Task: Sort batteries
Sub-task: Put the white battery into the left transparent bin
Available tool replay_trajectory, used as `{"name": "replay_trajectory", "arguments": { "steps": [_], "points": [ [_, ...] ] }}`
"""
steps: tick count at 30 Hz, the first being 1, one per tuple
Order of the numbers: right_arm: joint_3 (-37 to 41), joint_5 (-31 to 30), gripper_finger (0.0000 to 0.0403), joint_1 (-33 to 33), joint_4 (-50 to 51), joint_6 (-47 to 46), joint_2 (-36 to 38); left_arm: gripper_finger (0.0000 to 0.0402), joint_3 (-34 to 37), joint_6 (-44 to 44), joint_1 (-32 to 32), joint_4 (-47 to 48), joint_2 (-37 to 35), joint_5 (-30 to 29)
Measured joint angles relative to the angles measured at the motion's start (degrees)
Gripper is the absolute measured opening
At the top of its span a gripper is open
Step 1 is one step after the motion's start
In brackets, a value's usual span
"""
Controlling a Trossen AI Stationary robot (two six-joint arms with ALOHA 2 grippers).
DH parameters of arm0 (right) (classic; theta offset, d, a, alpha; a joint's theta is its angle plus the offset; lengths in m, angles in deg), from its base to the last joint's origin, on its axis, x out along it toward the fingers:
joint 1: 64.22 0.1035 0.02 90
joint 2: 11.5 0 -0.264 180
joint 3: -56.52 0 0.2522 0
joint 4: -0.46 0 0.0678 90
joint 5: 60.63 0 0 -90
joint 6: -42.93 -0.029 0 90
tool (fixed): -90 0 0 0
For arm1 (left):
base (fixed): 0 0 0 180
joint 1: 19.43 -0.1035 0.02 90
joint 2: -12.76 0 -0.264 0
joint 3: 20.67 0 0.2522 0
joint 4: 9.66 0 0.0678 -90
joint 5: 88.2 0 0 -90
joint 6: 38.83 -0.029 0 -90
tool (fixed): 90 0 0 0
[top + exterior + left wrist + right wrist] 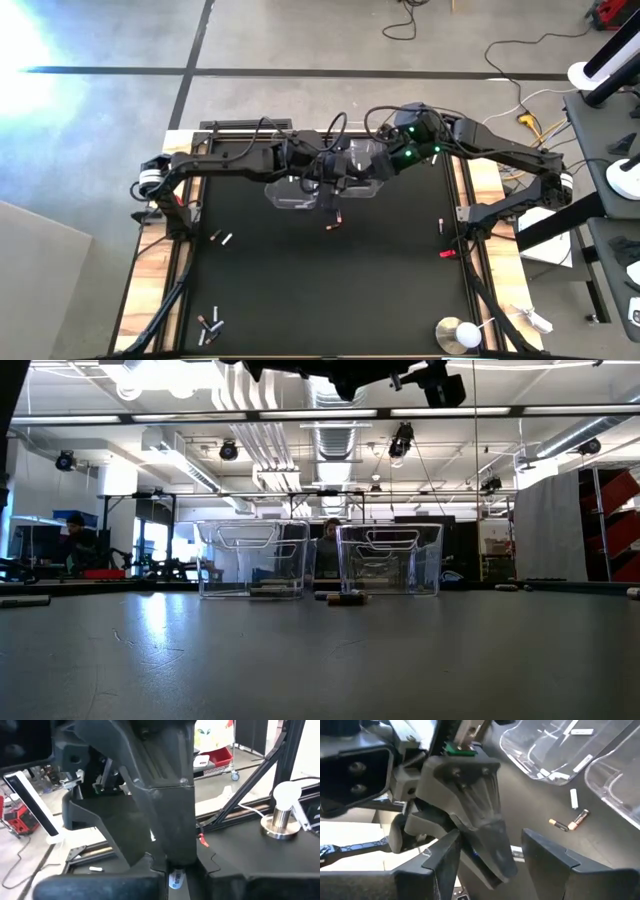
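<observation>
Both arms meet high over the table's far middle, above two clear bins (295, 192) (368, 178). My left gripper (175, 881) is shut on a white, blue-labelled battery (175, 879). My right gripper (490, 842) faces it, its two fingers standing on either side of the left gripper's fingers (487, 845), with the same battery across the gap. Loose batteries lie on the black mat: three in front of the bins, a pair (220, 238) at the left, and several (210, 325) at the near left. A few white batteries (582, 762) lie in one bin. My left gripper pinches the battery's middle (175, 876) between its two fingers, which come roughly level from the table's left. The battery is held high above the bins, clear of everything below. My right gripper seems to hold the same battery by its two ends, one end (518, 852) against one finger. The battery lies across the gap from finger to finger. The left gripper's fingers hide most of it. The fingers slant down from the table's right.
A white-topped metal disc (460, 333) stands at the near right corner. A red clip (447, 253) and one battery (440, 225) lie near the right edge. The mat's middle and near part is bare. People and shelving show in the room behind (330, 535).
</observation>
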Motion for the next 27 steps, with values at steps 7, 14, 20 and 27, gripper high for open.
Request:
{"name": "replay_trajectory", "arguments": {
  "steps": [7,14,20,27],
  "points": [
    [0.01,-0.06,0.0200,0.01,-0.43,0.03,0.43,0.0015,0.00,1.00,-0.11,3.43,-1.38,-0.51],
    [-1.75,-4.24,0.0201,0.01,0.14,1.25,3.02,0.0013,0.12,-0.16,-0.11,13.63,-4.86,-1.68],
    [-2.23,-9.51,0.0201,1.02,3.60,1.18,6.58,0.0013,3.22,-2.76,-2.30,20.62,-9.87,-9.59],
    [-2.14,-16.29,0.0201,5.98,5.30,0.74,7.35,0.0013,7.35,4.93,-11.49,32.49,-9.81,-14.07]
  ]
}}
